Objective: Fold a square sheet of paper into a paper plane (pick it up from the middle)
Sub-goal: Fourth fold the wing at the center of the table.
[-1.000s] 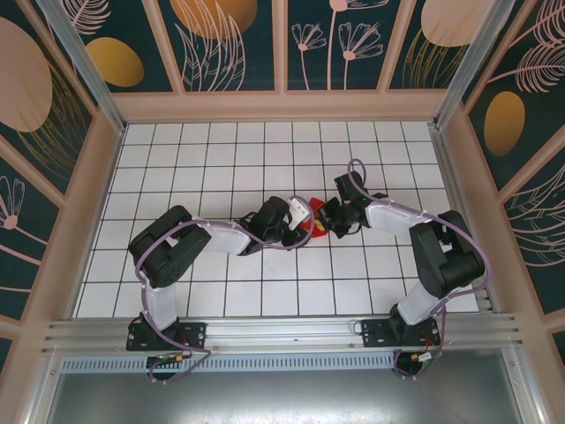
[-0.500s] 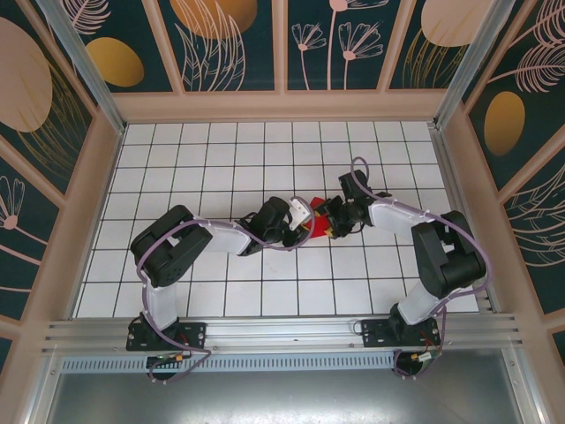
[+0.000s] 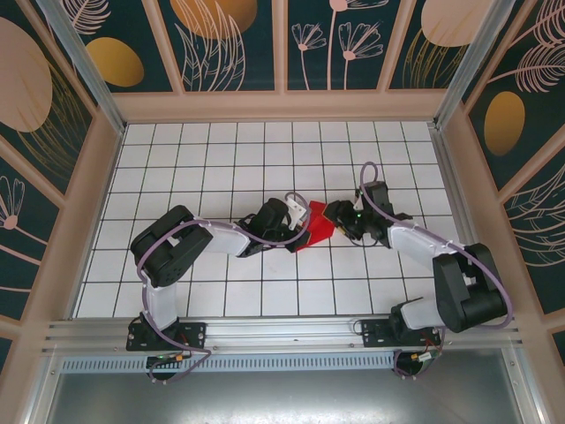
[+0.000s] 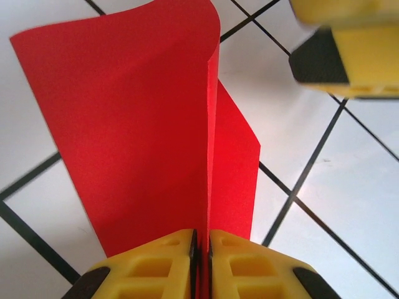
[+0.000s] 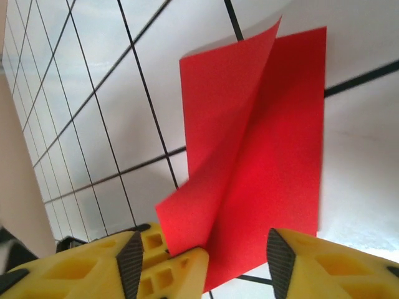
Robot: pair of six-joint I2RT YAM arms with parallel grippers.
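Clamping the doubled-over square sheet of paper [image 4: 137, 124] is the left tool [image 4: 201, 240]; the right tool [image 5: 206, 249] stands close by, jaws apart

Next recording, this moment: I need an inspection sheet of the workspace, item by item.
Surface: white grid-tiled table, no marks seen.
Job's things: red sheet of paper, folded over into two loose layers, lying between the two arms; no plane shape yet.
Clutter: nothing seen.
Grippers: left gripper has its fingers shut on the sheet's edge; right gripper is open, with its fingers off to one side of the sheet and not clamping it.
Cables: purple cables run along both arms and loop at the wrists.
Surroundings: floral wall panels; metal rail at the near edge.
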